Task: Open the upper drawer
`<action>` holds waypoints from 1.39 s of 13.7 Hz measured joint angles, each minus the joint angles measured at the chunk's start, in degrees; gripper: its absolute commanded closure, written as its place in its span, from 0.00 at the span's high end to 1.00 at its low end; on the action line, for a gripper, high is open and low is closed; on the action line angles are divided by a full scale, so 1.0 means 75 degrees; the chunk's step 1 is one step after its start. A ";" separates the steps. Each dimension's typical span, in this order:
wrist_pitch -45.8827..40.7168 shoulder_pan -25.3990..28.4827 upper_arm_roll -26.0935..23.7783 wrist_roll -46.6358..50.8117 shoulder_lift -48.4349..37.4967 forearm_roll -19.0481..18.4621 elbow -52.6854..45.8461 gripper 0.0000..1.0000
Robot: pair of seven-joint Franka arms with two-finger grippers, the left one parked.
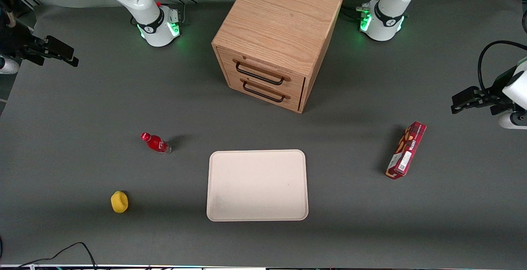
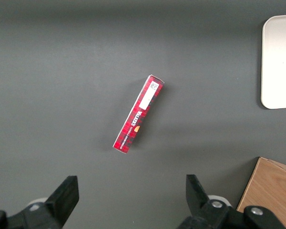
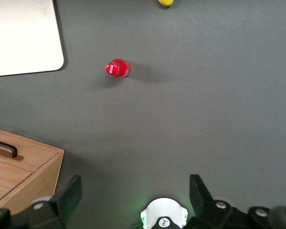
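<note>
Open claw point(image 3: 133, 195) above grey table point(image 3: 205, 119), red bottle point(image 3: 117, 68) upright, cabinet point(image 3: 19, 171) corner

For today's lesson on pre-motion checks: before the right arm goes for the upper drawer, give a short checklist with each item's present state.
1. Upper drawer shut, ready to pull: ok.
2. Its black wire handle uncovered: ok.
3. End effector fingers open: ok; it hangs at the working arm's end of the table, apart from the cabinet.
4. Table in front of the drawer free for travel; tray nearer the front camera: ok.
5. Red bottle upright near the approach path: cannot tell if cleared.
</note>
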State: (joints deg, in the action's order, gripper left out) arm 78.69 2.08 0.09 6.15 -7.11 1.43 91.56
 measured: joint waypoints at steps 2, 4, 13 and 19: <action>-0.0045 0.0034 -0.0311 -0.0528 0.0000 0.0094 -0.0063 1.00; -0.0056 0.0060 -0.0702 -0.0978 0.0030 0.0536 -0.0121 1.00; 0.1144 0.0104 -0.3254 -0.3534 0.2465 0.2804 -0.0555 1.00; 0.2538 0.0413 -0.4227 -0.3557 0.3952 0.2495 -0.0430 1.00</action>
State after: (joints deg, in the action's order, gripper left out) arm 97.72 5.18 -31.61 -20.53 22.53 20.15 88.34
